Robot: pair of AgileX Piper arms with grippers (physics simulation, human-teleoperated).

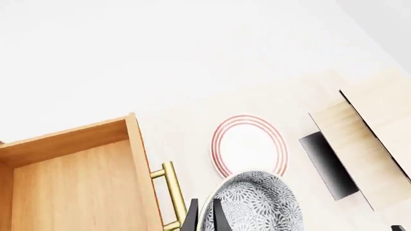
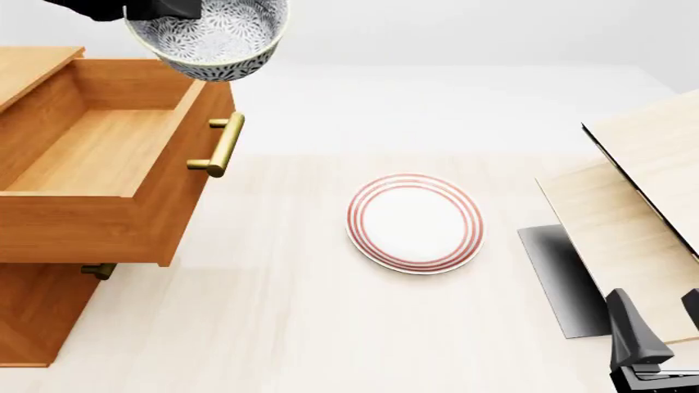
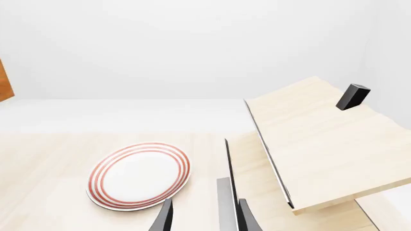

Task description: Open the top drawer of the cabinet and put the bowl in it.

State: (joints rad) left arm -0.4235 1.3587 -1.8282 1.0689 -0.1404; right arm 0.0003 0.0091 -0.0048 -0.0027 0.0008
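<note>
The speckled blue-grey bowl (image 2: 213, 37) hangs in the air with my left gripper (image 2: 164, 10) shut on its rim. In the left wrist view the bowl (image 1: 257, 202) sits just past the brass handle (image 1: 170, 192), outside the box of the top drawer (image 1: 70, 183). That top drawer (image 2: 98, 155) of the orange-brown cabinet (image 2: 33, 315) stands pulled out and holds nothing. The left gripper (image 1: 204, 219) has one finger on each side of the bowl's wall. My right gripper (image 2: 663, 315) rests open low at the near right, holding nothing.
A flat white plate with red rings (image 2: 415, 221) lies mid-table. A pale slanted wood structure (image 2: 644, 188) with a dark panel (image 2: 562, 278) fills the right side. The right wrist view shows the plate (image 3: 138, 175) and a small dark block (image 3: 352, 96) on the pale structure (image 3: 321, 144).
</note>
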